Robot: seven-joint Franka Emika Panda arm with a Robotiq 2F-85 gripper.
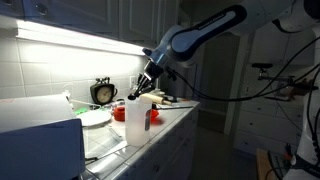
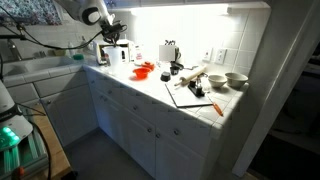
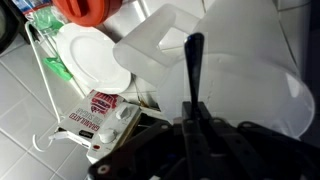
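My gripper [image 3: 193,106] is shut on a thin dark stick [image 3: 194,65] that points out from between the fingertips. The stick's tip lies over a white translucent plastic jug [image 3: 235,70]. In an exterior view the gripper [image 1: 141,91] hangs just above that jug [image 1: 137,120] on the counter, with a red object [image 1: 153,115] beside it. In an exterior view the gripper [image 2: 109,36] sits at the far end of the counter, over the jug [image 2: 121,55]. What the stick's lower end looks like is hidden.
A white plate [image 3: 92,60], a red lid-like thing [image 3: 85,10] and a printed box [image 3: 100,118] lie beside the jug. A clock [image 1: 102,92] stands against the tiled wall. A cutting board [image 2: 190,96], a rolling pin [image 2: 190,77] and bowls [image 2: 236,79] fill the counter's other end.
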